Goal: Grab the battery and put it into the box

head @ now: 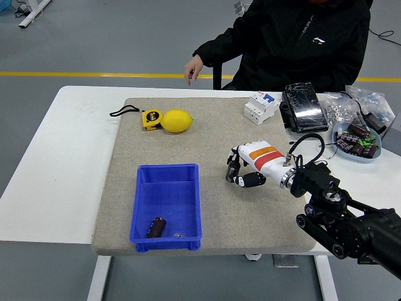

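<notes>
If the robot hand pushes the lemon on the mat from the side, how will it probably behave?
The lemon looks rounded and smooth, so it would probably roll rather than slide. It touches the tape measure on its left, which may block rolling that way. The beige mat looks cloth-like, so rolling would likely stop soon.

A grey floor with a yellow line lies behind the white table
</notes>
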